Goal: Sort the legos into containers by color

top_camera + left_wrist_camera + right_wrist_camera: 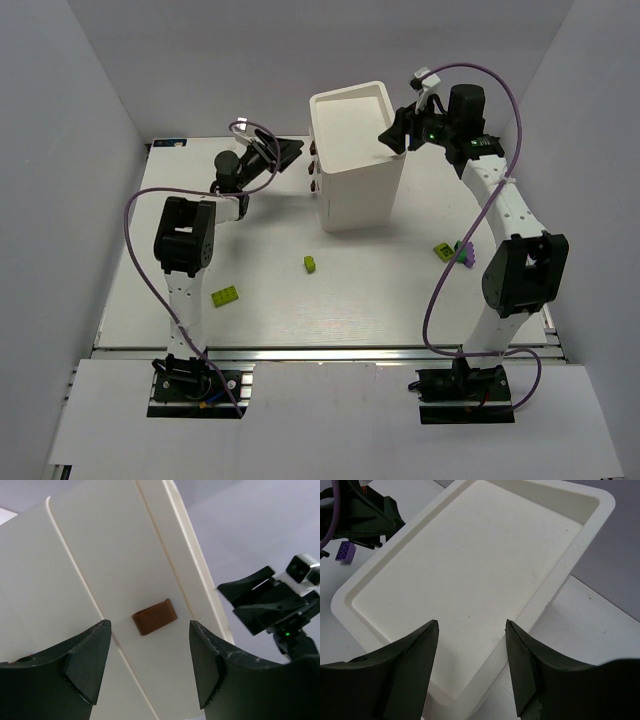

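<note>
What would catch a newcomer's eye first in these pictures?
The tall white cabinet stands rear-centre on the table. The open left gripper faces its brown knob; the open right gripper hovers over its top. Legos lie scattered nearby.

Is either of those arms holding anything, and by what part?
Nothing. The left end effector is open facing a brown drawer knob; the right end effector is open above the white cabinet.

We find no readable text, labels, brands, numbers or signs on anything in the three views.
</note>
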`<state>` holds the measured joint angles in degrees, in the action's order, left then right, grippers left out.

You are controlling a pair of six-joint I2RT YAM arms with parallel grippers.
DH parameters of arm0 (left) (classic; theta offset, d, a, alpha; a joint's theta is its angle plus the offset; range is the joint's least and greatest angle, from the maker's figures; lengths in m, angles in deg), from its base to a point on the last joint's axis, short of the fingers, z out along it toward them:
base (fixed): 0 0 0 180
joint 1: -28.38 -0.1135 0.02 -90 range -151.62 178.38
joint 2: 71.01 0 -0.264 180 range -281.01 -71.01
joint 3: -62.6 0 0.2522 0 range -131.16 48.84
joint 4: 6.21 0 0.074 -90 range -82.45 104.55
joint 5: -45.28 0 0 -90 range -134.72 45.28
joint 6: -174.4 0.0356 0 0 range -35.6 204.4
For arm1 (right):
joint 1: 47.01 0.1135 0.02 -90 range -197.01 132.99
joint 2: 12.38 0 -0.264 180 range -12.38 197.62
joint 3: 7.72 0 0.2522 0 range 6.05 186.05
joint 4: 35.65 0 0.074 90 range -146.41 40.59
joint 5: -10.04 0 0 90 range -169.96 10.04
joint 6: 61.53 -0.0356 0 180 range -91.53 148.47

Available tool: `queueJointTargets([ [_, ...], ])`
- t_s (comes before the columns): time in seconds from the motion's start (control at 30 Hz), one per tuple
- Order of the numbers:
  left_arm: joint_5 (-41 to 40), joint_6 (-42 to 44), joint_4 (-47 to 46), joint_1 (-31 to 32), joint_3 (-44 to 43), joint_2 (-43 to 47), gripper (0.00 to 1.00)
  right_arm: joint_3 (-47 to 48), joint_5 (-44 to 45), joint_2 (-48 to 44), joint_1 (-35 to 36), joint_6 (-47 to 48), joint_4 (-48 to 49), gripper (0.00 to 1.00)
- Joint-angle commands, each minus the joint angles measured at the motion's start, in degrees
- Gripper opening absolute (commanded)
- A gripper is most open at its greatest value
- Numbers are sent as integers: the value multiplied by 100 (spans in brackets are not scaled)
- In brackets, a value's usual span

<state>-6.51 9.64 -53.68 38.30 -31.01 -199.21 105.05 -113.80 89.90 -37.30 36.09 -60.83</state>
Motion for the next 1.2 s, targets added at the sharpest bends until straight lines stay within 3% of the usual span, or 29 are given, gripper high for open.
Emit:
queueJointTargets([
  [0.0,19,-512,-434,-16,-373,-38,73,-74,-113,-287,-31,152,210,62],
  [0.13,-332,-1582,-530,-16,-338,-205,74,-170,-96,-349,-40,188,237,62],
  [0.2,-403,-1761,28,-16,-381,-162,74,-188,-87,-358,-40,188,237,62],
  [0.3,-350,-1796,698,46,-461,-3,75,-197,-61,-375,-57,170,254,62],
  [0.5,-104,-1972,929,99,-654,-47,73,-206,-69,-367,-66,117,307,62],
  [1.17,389,-2113,982,371,-988,-249,60,-355,-78,-454,-57,64,386,62],
])
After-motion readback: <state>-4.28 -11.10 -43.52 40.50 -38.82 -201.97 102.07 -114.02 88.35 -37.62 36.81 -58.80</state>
